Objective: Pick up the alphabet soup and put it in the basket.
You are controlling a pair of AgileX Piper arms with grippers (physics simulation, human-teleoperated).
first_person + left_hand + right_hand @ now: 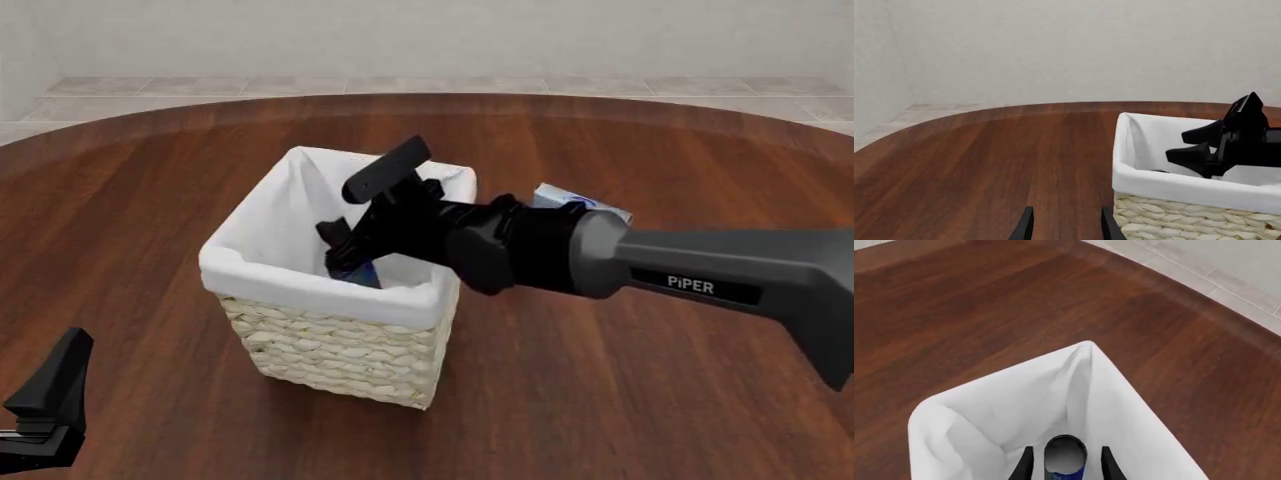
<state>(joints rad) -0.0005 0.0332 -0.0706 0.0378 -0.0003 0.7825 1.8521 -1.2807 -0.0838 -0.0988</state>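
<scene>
Now at the placing step: the right pincer (pixel 350 215), jaws spread wide at frame centre over the basket (pixel 315 344), has the alphabet soup (pixel 1065 456) lying loose between them inside the lining, so a clean upward withdrawal seems next.

The right tool (pixel 358 215) fills the basket (pixel 334 300) mouth; surrounding table (pixel 641 400) lies open.

A dark wooden table (pixel 641 400) is seen; the basket (pixel 340 350) is set on it, and a white-and-blue carton (pixel 587 203) behind it.
</scene>
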